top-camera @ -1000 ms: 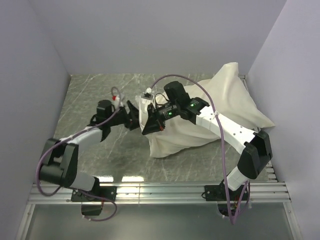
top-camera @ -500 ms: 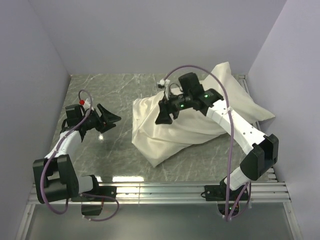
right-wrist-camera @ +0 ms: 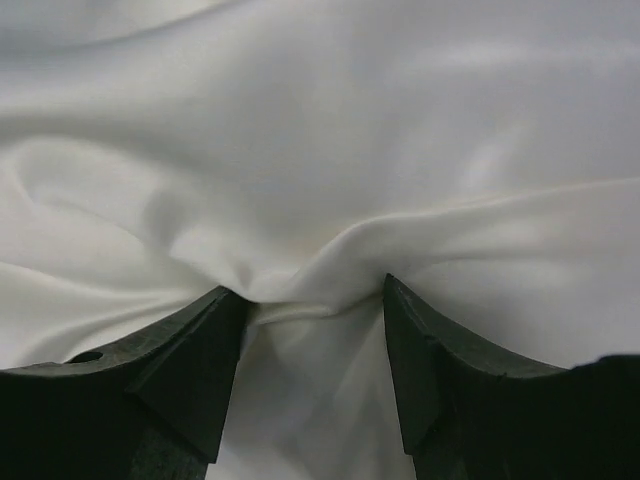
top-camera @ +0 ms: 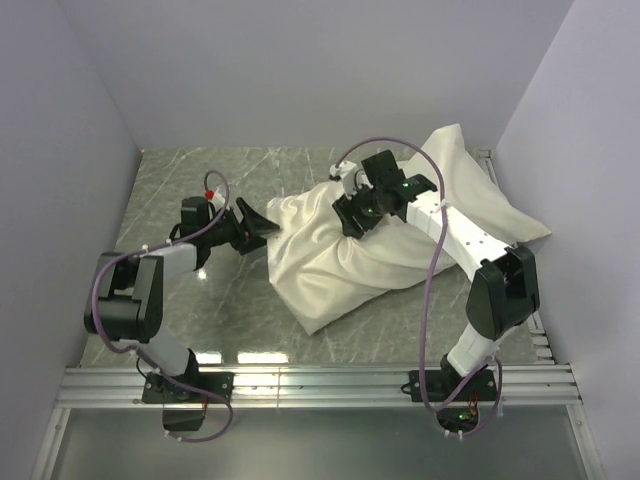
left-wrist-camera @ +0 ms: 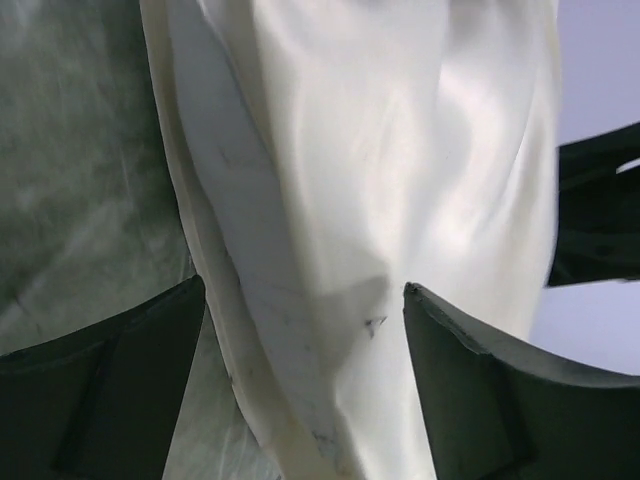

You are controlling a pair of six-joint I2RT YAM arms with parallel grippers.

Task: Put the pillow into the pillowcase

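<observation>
Left end effector (top-camera: 262,226) back at pillowcase (top-camera: 332,275) edge, open; right end effector (top-camera: 350,222) open.

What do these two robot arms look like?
The left arm and right arm match: chunky black joints, white links, a purple cable looping along each. The left end effector and right end effector are black two-finger forks. Small green lights dot the right wrist; a red cap marks the left.
</observation>
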